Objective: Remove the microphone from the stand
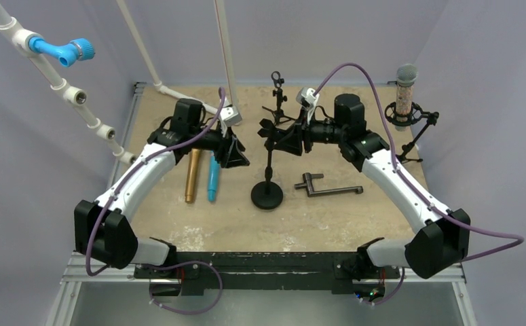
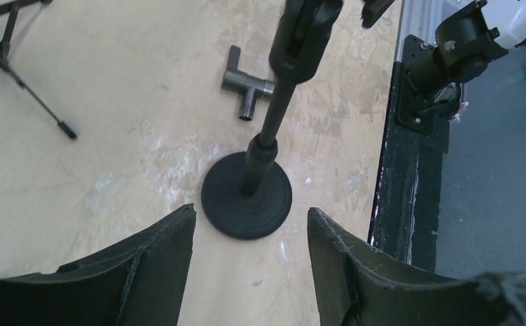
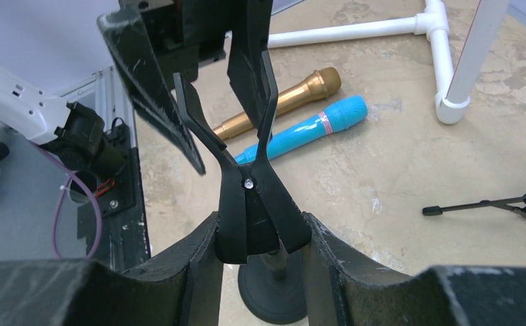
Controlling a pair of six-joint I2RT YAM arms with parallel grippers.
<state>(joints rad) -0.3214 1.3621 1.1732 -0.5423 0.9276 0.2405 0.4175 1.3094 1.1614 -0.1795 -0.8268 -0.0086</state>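
A black stand with a round base (image 1: 267, 197) (image 2: 246, 197) rises in the middle of the table. My right gripper (image 1: 284, 139) (image 3: 260, 221) is shut on the handles of its spring clip (image 3: 250, 197). The clip's prongs stand apart with no microphone in them. My left gripper (image 1: 236, 153) (image 2: 251, 209) hangs open and empty just left of the clip, above the table. A blue microphone (image 1: 213, 178) (image 3: 314, 125) and a gold microphone (image 1: 192, 175) (image 3: 287, 98) lie side by side on the table below the left gripper.
A grey-headed microphone (image 1: 404, 95) sits in a shock mount on a tripod at the back right; one tripod leg (image 3: 484, 204) (image 2: 36, 102) reaches inward. A dark metal T-bar (image 1: 324, 187) (image 2: 246, 88) lies right of the base. White pipes (image 1: 178, 95) (image 3: 443, 61) run along the back.
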